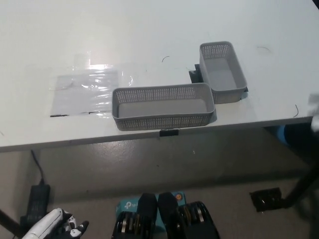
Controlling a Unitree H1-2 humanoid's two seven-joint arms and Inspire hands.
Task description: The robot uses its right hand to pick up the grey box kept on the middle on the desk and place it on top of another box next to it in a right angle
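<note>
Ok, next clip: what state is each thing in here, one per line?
Long grey perforated plastic basket: upright, empty, on the desk's front edge.
Shorter grey perforated plastic basket: upright, empty, at a right angle, not stacked.
Clear plastic sheet: lying flat on the white desk.
White left hand: resting low, holding nothing.
Black right hand: moving, blurred at the right edge.

1. Bright, even overhead light washes the white desk [149, 30] almost flat.
2. Glare streaks the clear plastic sheet [87, 89].
3. Soft shadow lies beneath the desk edge; the floor is dimmer.
4. The right edge smears into blur, and the whole picture is slightly soft.
</note>
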